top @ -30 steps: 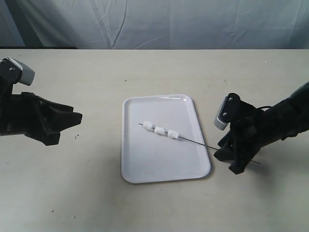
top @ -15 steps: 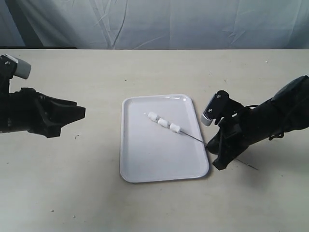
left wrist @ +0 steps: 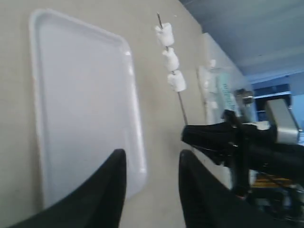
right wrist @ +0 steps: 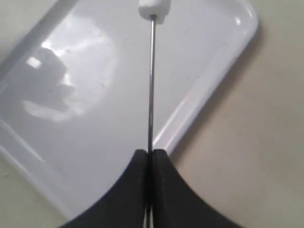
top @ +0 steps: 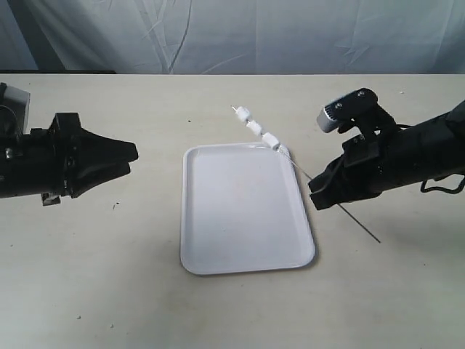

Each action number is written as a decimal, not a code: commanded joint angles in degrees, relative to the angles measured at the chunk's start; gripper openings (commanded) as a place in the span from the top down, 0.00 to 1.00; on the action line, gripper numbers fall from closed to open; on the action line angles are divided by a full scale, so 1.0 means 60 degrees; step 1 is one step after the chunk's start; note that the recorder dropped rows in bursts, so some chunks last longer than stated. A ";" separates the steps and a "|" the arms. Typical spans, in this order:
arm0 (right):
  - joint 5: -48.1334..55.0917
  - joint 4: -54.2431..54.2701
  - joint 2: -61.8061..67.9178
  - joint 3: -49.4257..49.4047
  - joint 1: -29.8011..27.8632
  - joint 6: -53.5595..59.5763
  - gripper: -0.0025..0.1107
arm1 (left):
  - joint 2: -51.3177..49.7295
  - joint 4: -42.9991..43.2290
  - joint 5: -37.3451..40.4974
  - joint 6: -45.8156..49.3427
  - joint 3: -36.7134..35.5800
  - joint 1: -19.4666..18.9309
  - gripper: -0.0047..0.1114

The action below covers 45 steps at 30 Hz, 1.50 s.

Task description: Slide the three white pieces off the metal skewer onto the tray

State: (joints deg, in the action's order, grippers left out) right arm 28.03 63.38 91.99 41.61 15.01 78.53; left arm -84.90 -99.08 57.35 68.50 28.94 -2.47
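My right tool (right wrist: 149, 154) is pinched tight on the metal skewer (right wrist: 151, 85), which juts straight ahead of it above the tray (top: 240, 225). The three white pieces (top: 256, 128) sit strung near the skewer's far tip. My left tool (left wrist: 152, 164) hovers over the worktop (top: 109, 276), fingers parted and empty, with the tray ahead of it.
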 commanded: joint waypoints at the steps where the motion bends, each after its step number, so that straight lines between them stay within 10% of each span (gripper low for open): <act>1: 0.0756 0.0016 -0.0667 -0.0021 -0.0029 -0.1033 0.98 | -0.0018 -0.0144 0.1352 -0.1214 0.0042 0.0051 0.65; 9: 0.1498 0.0805 -0.0927 -0.0040 -0.0029 -0.1380 0.98 | -0.1435 -0.0144 0.0314 -0.0199 0.0364 0.0619 0.79; 25: 0.0541 0.6070 0.0317 -0.0258 0.1244 0.0634 0.98 | -0.4028 -0.0144 0.1396 0.0583 0.3011 0.1472 0.65; 45: 0.1286 0.5694 0.0621 -0.0270 0.1410 -0.0355 0.98 | -0.4210 -0.0144 -0.0953 -0.1804 0.4597 0.2207 0.64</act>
State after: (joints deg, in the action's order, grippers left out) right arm 34.67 99.30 95.64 40.10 23.31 79.36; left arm -110.04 -99.40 52.75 60.40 56.07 10.26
